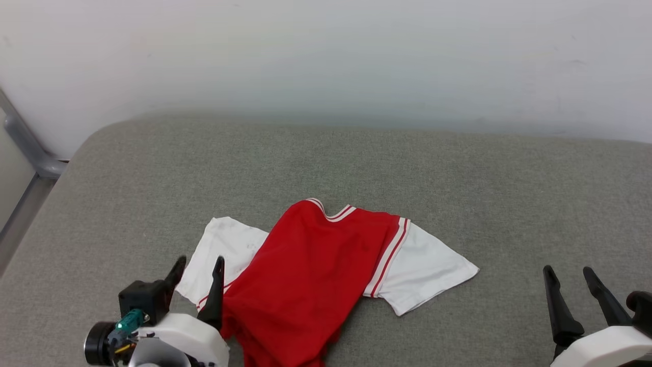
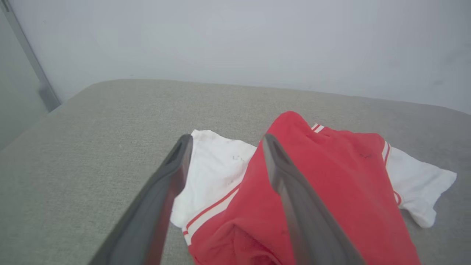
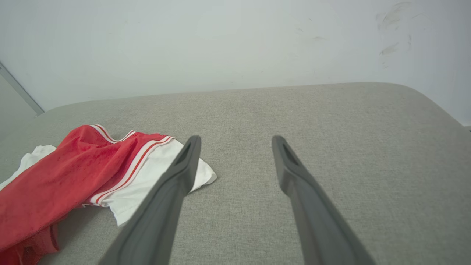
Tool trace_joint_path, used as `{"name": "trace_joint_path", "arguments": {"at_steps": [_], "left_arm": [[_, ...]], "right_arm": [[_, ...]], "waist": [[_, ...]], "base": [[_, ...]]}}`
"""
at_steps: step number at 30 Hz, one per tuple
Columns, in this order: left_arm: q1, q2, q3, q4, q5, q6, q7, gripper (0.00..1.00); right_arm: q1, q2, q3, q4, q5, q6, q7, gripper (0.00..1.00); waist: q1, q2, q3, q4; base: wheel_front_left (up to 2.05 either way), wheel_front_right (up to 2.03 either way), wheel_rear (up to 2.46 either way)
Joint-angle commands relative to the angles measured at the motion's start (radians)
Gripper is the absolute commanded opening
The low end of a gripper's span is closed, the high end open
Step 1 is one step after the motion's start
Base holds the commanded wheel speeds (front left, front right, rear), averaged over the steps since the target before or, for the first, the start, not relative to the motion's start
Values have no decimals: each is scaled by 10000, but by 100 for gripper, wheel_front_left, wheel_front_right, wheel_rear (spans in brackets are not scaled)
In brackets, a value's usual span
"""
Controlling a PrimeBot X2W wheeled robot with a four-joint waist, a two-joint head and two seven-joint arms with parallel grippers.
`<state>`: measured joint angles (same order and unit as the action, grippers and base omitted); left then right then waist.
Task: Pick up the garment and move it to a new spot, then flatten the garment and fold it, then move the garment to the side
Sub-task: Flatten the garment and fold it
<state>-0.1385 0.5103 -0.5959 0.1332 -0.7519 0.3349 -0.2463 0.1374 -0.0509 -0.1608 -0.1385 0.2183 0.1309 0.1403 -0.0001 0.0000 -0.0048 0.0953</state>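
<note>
Left claw (image 1: 200, 261), released, at the garment's (image 1: 316, 265) white sleeve edge; right claw (image 1: 568, 270), released, over open grey cushion (image 1: 458, 168).

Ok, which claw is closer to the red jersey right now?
Left. The left claw hangs open at one white sleeve of the jersey, overlapping it in the head view. The right claw stands open well beyond the other sleeve, over the grey cushion.

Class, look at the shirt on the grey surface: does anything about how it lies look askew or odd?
Yes. The garment lies slanted and rumpled: its red body bunches near the left gripper and overlaps one white sleeve, which bears faint dark smudges.
</note>
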Motion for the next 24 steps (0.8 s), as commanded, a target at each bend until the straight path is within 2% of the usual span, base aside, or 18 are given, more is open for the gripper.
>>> {"name": "trace_joint_path", "arguments": {"at_steps": [1,8,12,17,24], "left_arm": [[-96,62,95,-197,199,50,-82,100],[-113,-8,176,-1332,1264,-67,-195,100],[-160,5,34,-1619,1603,-130,-202,100],[-249,-54,-37,-1851,1757,-102,-201,100],[-484,-307,-52,-2004,1882,-198,-195,100]], "right_arm": [[98,12,-1,-52,-30,-3,8,100],[60,12,-147,109,-184,-3,109,100],[-221,12,-179,615,-318,-3,439,100],[-1137,-34,-119,1970,-291,-3,2001,100],[-3134,-744,761,3572,106,-3,4291,100]], "waist": [[1,0,-25,13],[1,0,-111,136],[1,0,-51,183],[1,0,307,287],[1,0,915,617]], "base": [[0,0,0],[0,0,0],[0,0,0],[0,0,0],[0,0,0]]}}
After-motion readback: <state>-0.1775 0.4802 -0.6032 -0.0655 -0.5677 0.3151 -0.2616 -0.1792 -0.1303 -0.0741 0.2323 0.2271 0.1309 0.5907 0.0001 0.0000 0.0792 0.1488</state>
